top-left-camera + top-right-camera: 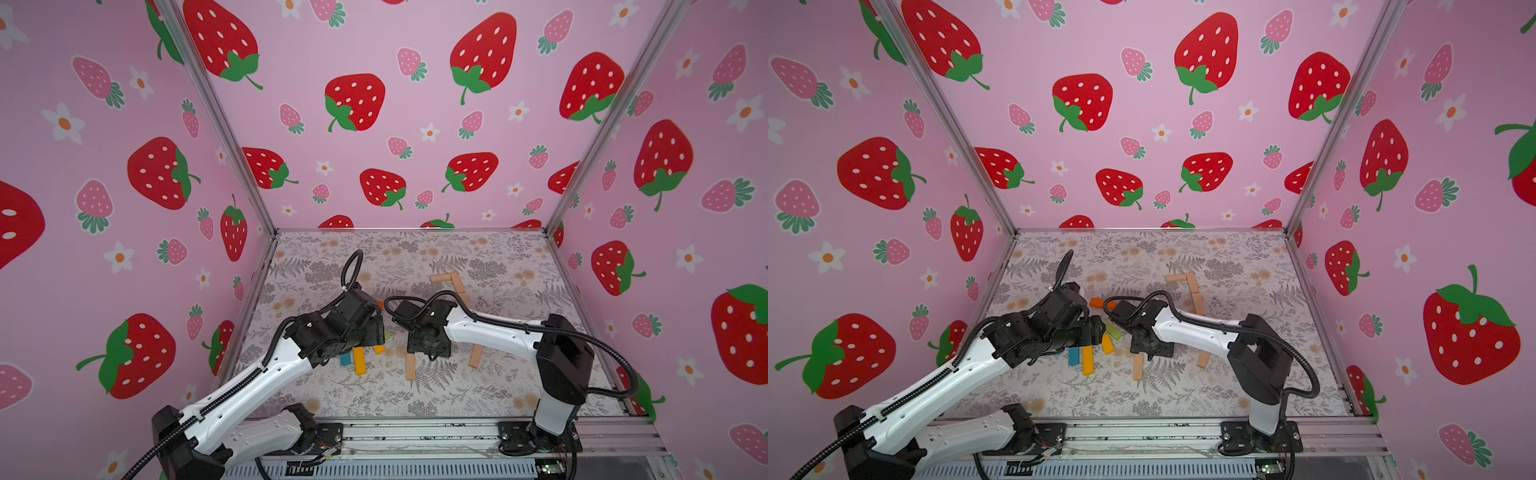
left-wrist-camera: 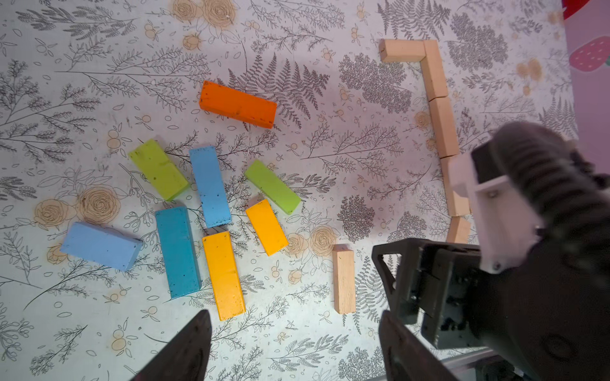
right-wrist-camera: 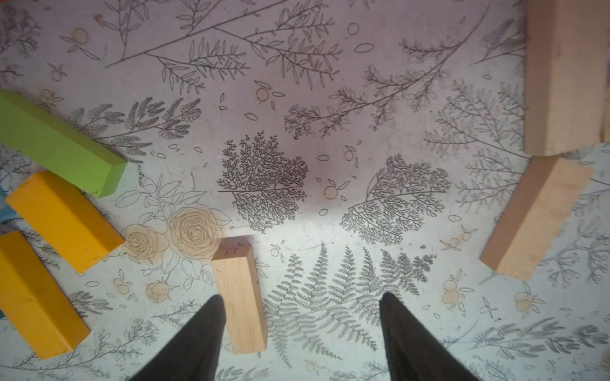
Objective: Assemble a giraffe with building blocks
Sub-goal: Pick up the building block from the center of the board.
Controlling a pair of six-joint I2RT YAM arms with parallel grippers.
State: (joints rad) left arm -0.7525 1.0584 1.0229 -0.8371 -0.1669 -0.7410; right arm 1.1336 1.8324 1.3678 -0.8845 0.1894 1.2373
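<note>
L gripper [image 2: 293, 349]: jaws wide apart, empty, hovering over floral table [image 2: 82, 323]. R gripper [image 3: 307, 339]: also released; loose tan block [image 3: 239, 297] lies flat btwn jaws, just beside one finger. Coloured blocks [image 2: 209, 184] (blue, green, yellow, orange) scattered btwn table centre and left edge. Tan row [image 2: 435, 82], end-to-end, bent at far end, toward back edge.

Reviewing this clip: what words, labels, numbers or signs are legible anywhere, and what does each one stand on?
Possibly "57", handwritten and too faint to be sure: on the end face of the tan block by the right gripper.
No other text: none on the painted blocks, the floral table cover or the strawberry walls.
</note>
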